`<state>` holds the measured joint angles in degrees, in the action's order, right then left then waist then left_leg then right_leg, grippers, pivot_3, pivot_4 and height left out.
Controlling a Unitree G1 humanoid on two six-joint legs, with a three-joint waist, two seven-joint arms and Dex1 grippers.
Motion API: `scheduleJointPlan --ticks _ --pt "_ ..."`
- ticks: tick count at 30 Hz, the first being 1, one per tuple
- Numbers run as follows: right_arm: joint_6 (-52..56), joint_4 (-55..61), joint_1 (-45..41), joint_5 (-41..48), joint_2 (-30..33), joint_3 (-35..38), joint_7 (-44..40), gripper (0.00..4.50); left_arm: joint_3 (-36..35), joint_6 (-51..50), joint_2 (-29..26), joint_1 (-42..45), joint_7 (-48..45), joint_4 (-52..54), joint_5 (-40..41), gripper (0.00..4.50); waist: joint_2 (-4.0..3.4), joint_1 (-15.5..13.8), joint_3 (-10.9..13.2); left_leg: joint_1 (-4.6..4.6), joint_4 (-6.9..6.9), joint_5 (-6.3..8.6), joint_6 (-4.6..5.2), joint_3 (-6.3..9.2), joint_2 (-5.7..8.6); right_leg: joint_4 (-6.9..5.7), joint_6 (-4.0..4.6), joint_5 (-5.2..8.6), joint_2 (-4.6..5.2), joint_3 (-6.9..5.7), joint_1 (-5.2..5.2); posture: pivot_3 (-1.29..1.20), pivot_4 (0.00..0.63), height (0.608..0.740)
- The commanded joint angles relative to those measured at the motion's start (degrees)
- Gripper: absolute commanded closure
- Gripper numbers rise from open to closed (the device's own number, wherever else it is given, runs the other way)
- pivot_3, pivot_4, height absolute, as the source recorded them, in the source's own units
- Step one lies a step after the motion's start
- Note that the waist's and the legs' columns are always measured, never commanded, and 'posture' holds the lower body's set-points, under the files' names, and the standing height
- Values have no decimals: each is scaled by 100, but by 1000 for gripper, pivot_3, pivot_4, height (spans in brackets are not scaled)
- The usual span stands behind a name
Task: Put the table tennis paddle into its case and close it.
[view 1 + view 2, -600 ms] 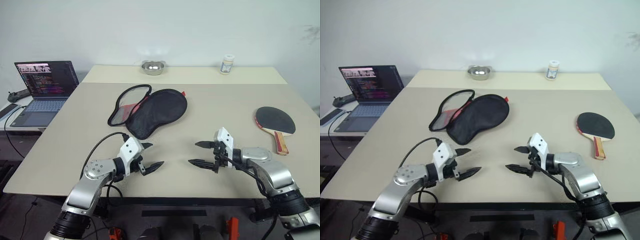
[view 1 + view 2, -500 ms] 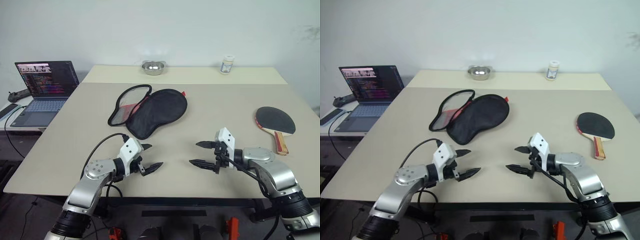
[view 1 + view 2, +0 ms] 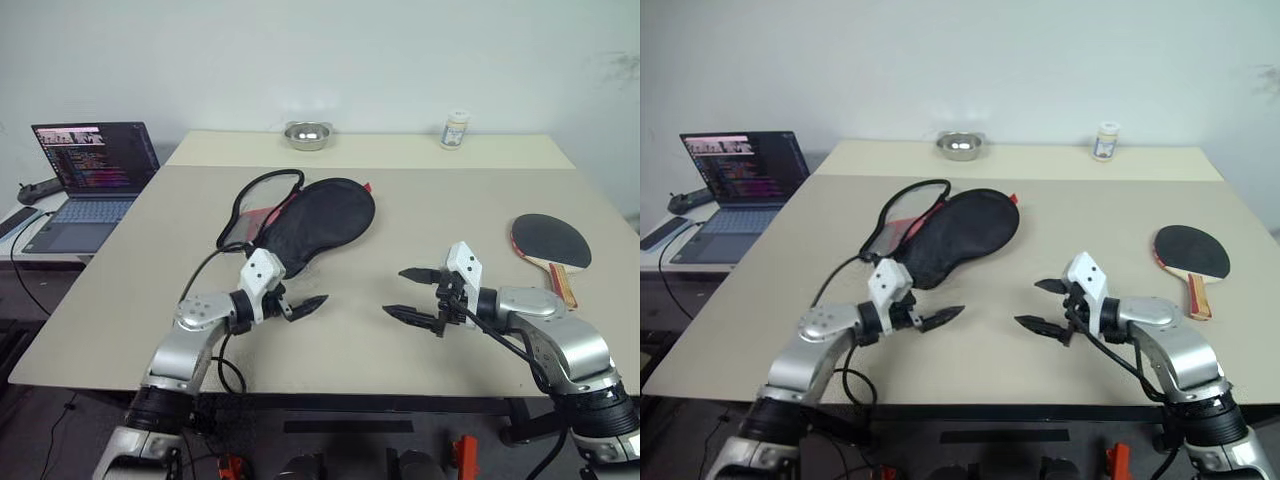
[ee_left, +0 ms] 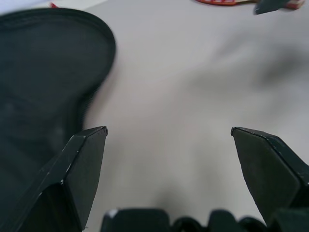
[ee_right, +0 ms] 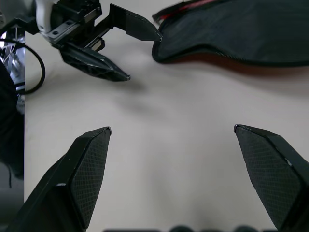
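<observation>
The table tennis paddle lies flat at the right of the table, black face up, handle toward me. The case lies left of centre, black side up. Its unzipped edge loops open to the left and shows red lining. My left gripper is open, low over the table just in front of the case's near end. It holds nothing. My right gripper is open and empty over bare table, facing the left gripper, well left of the paddle.
A steel bowl and a small white bottle stand at the table's far edge. An open laptop sits on a side table to the left. A black cable runs from my left arm.
My left gripper has moved forward, close to the case's near end. The right gripper has shifted slightly forward and right. Both stay open.
</observation>
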<state>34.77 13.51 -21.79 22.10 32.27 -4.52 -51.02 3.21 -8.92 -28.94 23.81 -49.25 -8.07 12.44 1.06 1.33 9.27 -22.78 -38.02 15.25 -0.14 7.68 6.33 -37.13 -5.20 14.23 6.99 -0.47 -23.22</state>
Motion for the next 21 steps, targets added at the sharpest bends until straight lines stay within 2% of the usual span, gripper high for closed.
scheduleJointPlan --ticks 1,11,16,21 --pt "23 332 -132 128 -177 71 231 11 -71 497 -154 359 -53 -683 -247 0 0 5 0 0 0 0 0 -1 0 0 0 0 0 1 0 0 150 740" --pt "67 556 -37 284 -122 215 375 11 432 1431 37 1758 -481 -3040 -927 0 2 -3 0 -4 -2 0 0 1 3 4 -1 0 0 -4 -2 0 150 740" --pt "9 602 -88 262 -116 229 432 11 431 1730 36 2190 -472 -4068 -1175 0 1 25 0 -5 -2 0 0 -1 4 2 -1 0 0 -4 -2 0 150 740" --pt "332 1244 -393 726 121 406 230 11 457 1873 -41 2348 -684 -4616 -1305 0 1 51 0 -4 -2 -1 1 -4 3 -1 -1 0 0 -2 -5 0 150 740"
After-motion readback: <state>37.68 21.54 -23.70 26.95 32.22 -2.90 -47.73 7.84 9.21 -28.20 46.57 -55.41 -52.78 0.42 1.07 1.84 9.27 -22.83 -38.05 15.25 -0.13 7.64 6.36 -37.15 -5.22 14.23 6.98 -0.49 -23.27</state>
